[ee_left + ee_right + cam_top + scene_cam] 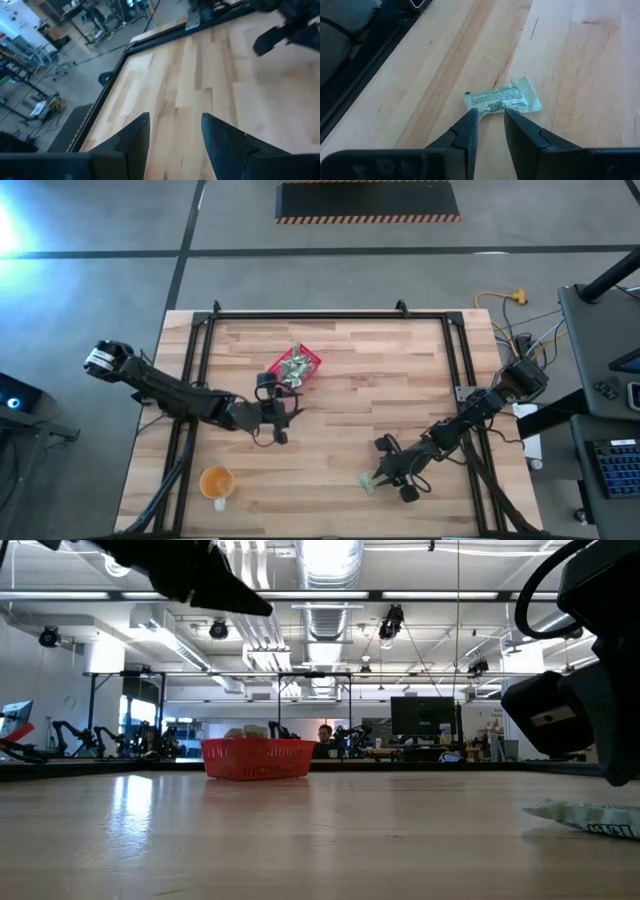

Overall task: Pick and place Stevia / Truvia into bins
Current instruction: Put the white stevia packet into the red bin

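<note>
The red basket (296,367) sits at mid-table with several pale green and white packets (294,366) piled inside; in the low view the basket (257,759) stands far off. One packet (503,100) lies flat on the wood near the table's near edge (368,480), also in the low view (590,817). My right gripper (491,121) is mostly closed, its fingertips at that packet's long edge. My left gripper (175,125) is open and raised above the bare wood, just near-side of the basket (276,416). My right gripper comes at the lone packet slanting down, one fingertip (471,116) over the packet's edge (485,109) and the other beside it. The packet lies flat on the table. Whether the fingertips touch the paper, I cannot tell.
An orange cup (217,480) stands near the table's near-left corner. A black frame (330,314) runs round the tabletop. Bare wood lies between the basket and the lone packet. People and equipment show in the room beyond the far edge.
</note>
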